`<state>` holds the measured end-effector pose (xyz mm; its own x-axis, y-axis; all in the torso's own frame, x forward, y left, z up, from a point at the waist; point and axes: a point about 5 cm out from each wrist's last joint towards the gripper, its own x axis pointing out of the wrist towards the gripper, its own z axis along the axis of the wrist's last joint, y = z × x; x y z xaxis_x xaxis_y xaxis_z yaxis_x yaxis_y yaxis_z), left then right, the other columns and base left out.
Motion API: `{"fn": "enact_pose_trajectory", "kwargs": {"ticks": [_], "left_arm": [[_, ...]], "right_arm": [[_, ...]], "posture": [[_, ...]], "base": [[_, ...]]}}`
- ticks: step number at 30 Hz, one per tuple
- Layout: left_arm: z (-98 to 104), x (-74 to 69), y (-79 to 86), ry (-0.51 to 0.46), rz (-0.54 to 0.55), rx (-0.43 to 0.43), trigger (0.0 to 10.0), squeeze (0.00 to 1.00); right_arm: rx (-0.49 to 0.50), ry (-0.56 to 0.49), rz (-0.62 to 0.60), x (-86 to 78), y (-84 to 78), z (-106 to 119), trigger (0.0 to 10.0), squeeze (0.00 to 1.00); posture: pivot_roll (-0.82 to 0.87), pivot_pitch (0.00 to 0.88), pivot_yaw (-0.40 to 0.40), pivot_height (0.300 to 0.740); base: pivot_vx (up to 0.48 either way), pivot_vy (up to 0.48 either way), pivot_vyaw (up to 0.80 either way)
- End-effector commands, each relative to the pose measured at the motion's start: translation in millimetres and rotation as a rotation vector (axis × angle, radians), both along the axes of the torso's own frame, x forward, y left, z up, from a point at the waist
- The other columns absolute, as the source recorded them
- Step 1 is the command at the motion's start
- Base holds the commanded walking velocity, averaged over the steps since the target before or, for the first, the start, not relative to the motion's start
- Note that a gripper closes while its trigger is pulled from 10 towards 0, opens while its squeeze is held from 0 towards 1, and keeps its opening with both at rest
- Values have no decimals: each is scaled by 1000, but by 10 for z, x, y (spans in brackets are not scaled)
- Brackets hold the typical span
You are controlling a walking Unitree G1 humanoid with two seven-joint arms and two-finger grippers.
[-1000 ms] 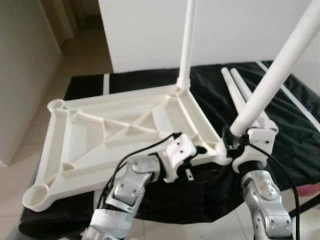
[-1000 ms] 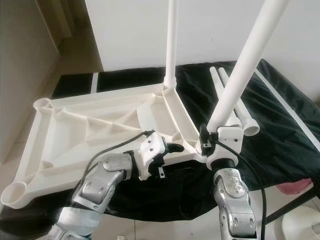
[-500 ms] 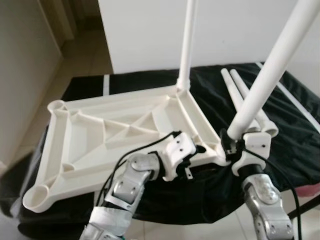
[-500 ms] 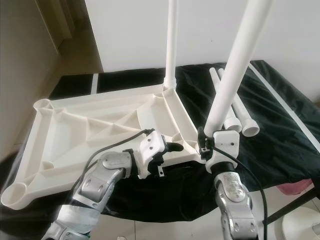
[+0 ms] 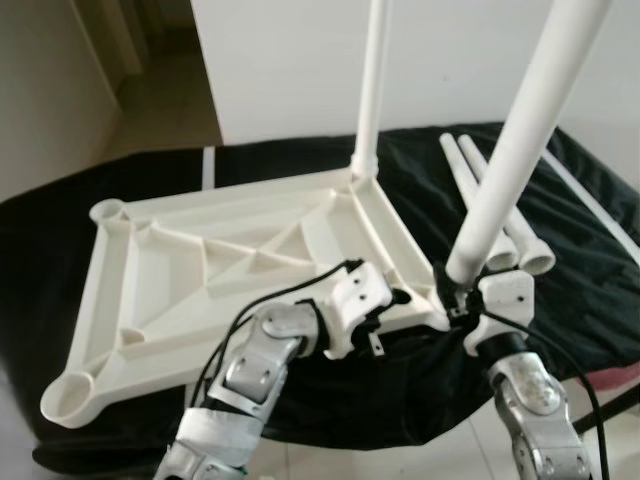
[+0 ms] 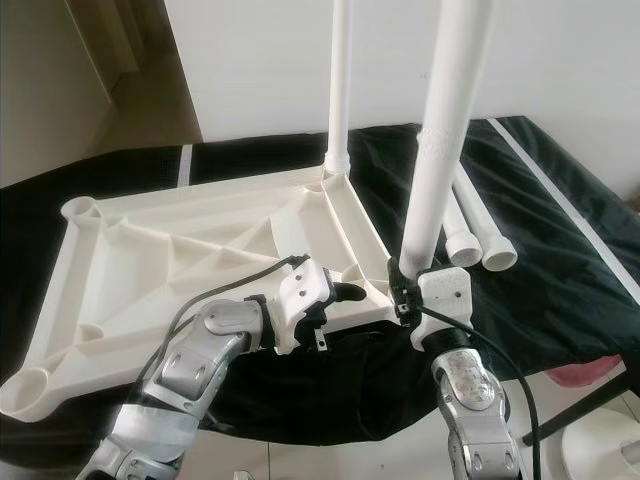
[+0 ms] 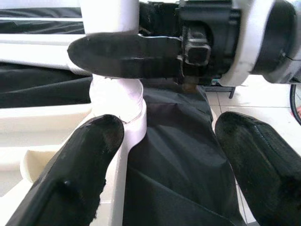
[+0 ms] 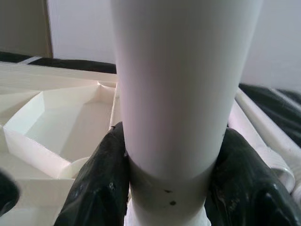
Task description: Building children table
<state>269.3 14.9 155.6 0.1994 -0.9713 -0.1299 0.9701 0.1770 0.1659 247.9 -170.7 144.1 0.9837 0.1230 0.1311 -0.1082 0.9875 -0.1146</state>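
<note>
Lower centre of the head view, your right gripper [image 6: 404, 290] is clamped on the foot of a white table leg [image 6: 445, 140], holding it almost upright over the near-right corner socket of the upturned tabletop [image 5: 210, 270]. Right wrist view confirms it: both black fingers [image 8: 101, 176] pinch the tube just above its narrower end.

Your left gripper [image 5: 400, 298] sits just left of that corner w/ fingers spread, released, bracketing the socket collar [image 7: 117, 101] and the black cloth [image 7: 174, 165] below, gripping nothing.

Tabletop lies underside up on the black-covered worktop [image 6: 560, 250], ribs showing. One leg [image 6: 338, 90] already stands in the far corner, upper centre of frame. Two spare legs [image 6: 470, 225] lie side by side at centre right, touching each other.

Handling, as a judgement: the leg looks like hollow plastic, so light and stiff but smooth, prob. slippery under a twist. Low grip near the socket end is the right place; it keeps the long top from levering. Tabletop is light too and may slide on the cloth, so brace the corner rim w/ the left before pushing down.
</note>
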Motion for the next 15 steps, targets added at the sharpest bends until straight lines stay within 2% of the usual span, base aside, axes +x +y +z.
{"fn": "enact_pose_trajectory", "kwargs": {"ticks": [1, 15], "left_arm": [[30, 21, -12, -10, 43, -8, 10000, 0], [36, 24, -17, -10, 39, -5, 10000, 0]], "right_arm": [[67, 150, -9, -9, -15, -240, 10000, 0], [123, 237, -35, 73, -44, -272, 10000, 0]], "posture": [[-51, 17, 30, 740], [-49, 12, 32, 740]], "base": [[0, 0, 0], [0, 0, 0]]}}
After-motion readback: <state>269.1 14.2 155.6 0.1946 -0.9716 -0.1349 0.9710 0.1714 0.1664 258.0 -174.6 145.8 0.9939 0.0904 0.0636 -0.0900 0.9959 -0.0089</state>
